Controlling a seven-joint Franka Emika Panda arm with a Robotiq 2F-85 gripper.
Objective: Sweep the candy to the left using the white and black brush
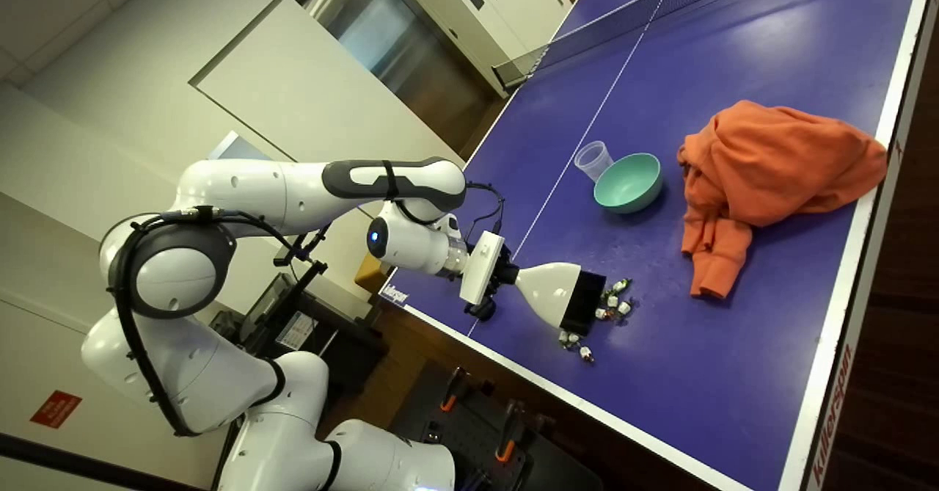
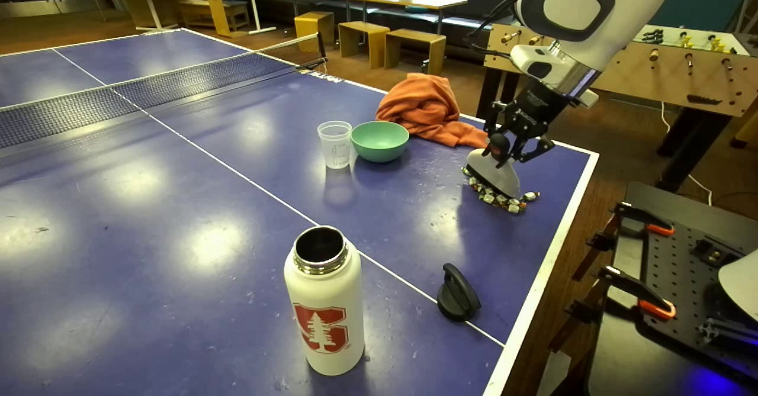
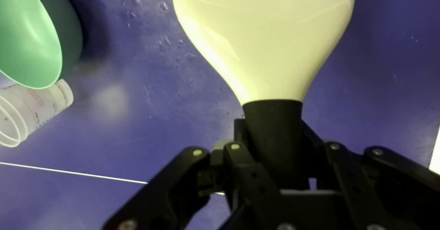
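The white and black brush (image 1: 549,290) has a white fan-shaped body, a dark bristle end and a black neck. It also shows in an exterior view (image 2: 495,170) and in the wrist view (image 3: 268,41). My gripper (image 1: 509,274) is shut on the black neck, with a finger on each side in the wrist view (image 3: 273,135). The bristle end is low at the table, tilted; I cannot tell if it touches. The candy (image 1: 615,303), small whitish and green wrapped pieces, lies along the bristle edge, also in an exterior view (image 2: 496,198). In the wrist view the brush hides nearly all of it.
A teal bowl (image 1: 628,183) and a clear cup (image 2: 336,144) stand close together. An orange cloth (image 1: 777,168) lies near the table's side edge. A white bottle (image 2: 325,310) and a black lid (image 2: 458,294) stand on the blue table (image 2: 177,301).
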